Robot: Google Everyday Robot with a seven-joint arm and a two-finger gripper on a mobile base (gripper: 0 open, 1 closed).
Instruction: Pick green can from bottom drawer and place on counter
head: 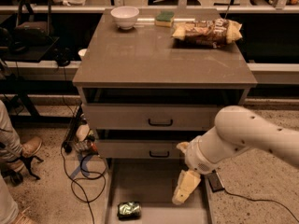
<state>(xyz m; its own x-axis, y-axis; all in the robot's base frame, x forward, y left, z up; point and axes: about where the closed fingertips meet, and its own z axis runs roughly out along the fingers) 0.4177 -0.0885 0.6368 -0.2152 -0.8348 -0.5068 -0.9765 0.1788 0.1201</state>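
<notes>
Shiny, dented green metal can (129,210); smooth, faintly glossy grey-brown counter (154,55); matt cream plastic gripper (180,199) over the matt bottom drawer (142,183).
</notes>
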